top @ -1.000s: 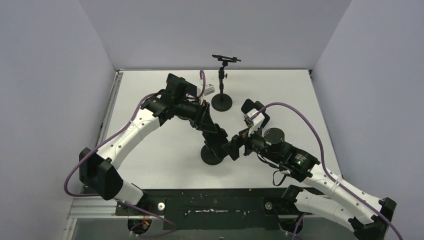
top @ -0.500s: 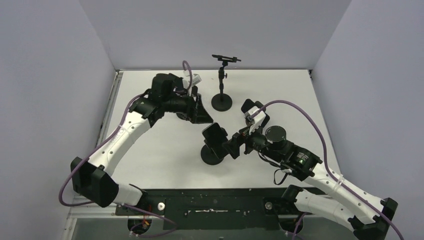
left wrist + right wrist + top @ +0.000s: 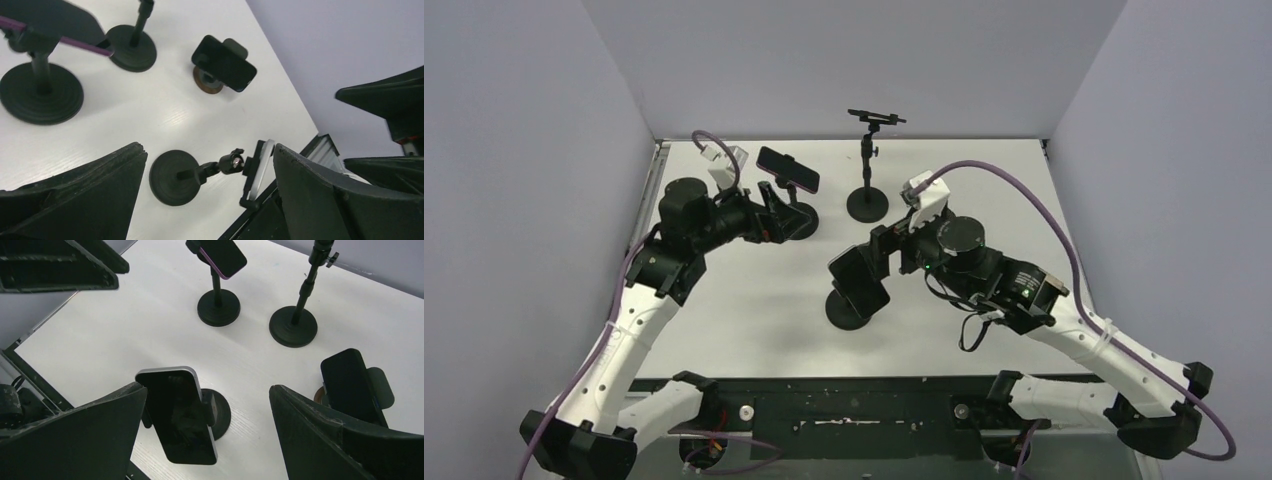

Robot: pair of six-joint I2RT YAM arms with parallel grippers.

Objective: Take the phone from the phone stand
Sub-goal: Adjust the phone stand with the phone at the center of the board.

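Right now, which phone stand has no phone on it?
The tall stand at the back centre: its top clamp is empty, while the others each hold a phone.

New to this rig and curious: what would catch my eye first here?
Phones perched on black stands: a dark phone at the centre of the table, just ahead of the open right gripper, and a pink-edged phone further back left, near the open left gripper. An empty stand rises by the back wall.
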